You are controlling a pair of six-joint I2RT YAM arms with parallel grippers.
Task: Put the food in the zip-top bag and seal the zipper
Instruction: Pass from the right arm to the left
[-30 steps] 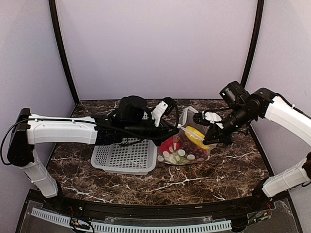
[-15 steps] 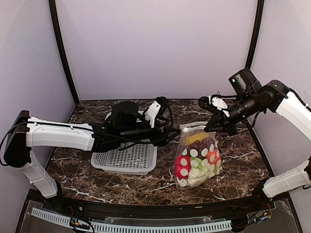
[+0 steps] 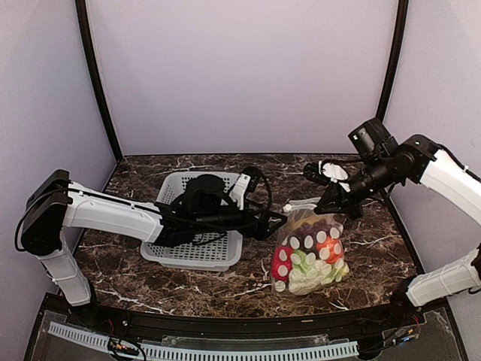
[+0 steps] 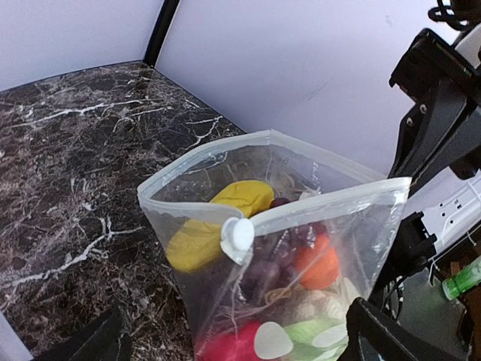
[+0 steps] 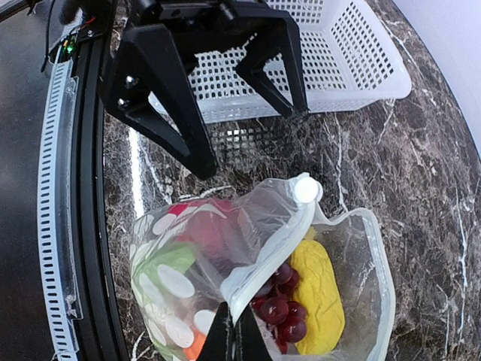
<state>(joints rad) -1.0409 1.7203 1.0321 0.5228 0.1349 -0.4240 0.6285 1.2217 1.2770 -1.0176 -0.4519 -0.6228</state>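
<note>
The zip-top bag (image 3: 310, 254), clear with white dots, stands upright on the marble, full of the food: a yellow piece (image 5: 319, 293), dark grapes (image 5: 282, 304), a red piece (image 5: 199, 226) and an orange one (image 4: 322, 263). My right gripper (image 5: 233, 335) is shut on the bag's near rim, holding it up from above (image 3: 332, 204). The zipper (image 4: 323, 201) runs along the mouth, which gapes open beyond its white slider (image 4: 237, 235). My left gripper (image 3: 275, 222) is open just left of the bag, its dark fingers (image 4: 387, 337) either side of it, gripping nothing.
A grey perforated basket (image 3: 197, 248) sits left of the bag under the left arm; it also shows in the right wrist view (image 5: 353, 60). The table's front edge with a slotted white rail (image 5: 60, 188) lies close in front of the bag.
The left gripper opened and let go of the bag. The right gripper raised the bag's rim, and the bag stands upright.
</note>
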